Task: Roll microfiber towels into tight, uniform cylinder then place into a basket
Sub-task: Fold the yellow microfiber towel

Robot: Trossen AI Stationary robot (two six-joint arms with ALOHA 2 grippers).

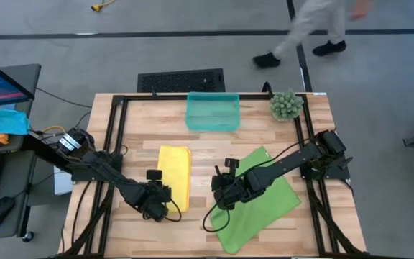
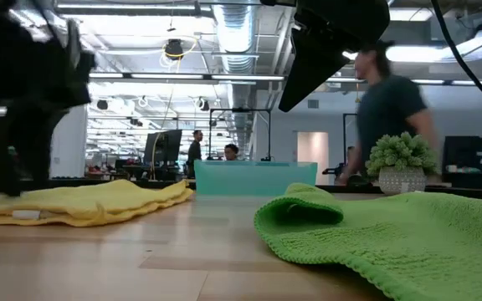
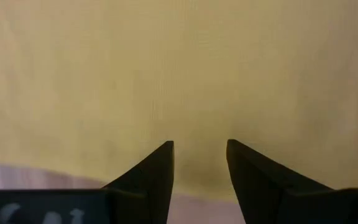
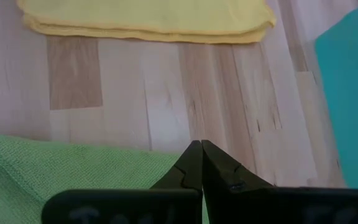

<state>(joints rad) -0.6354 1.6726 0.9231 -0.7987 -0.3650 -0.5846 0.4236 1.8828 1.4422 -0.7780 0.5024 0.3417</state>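
Yellow towel (image 1: 175,175), soft and folded into a long strip, lies left of centre; we see the left gripper (image 3: 199,163) over its near edge, fingers apart. Lime towel (image 1: 259,198), nubbly, spreads diagonally at right, one corner curled over; the right gripper (image 4: 201,163), fingers together, hangs above its left edge. Teal basket (image 1: 213,111) sits at the far edge of the pale plank table (image 1: 135,122). A person (image 2: 392,109) passes behind.
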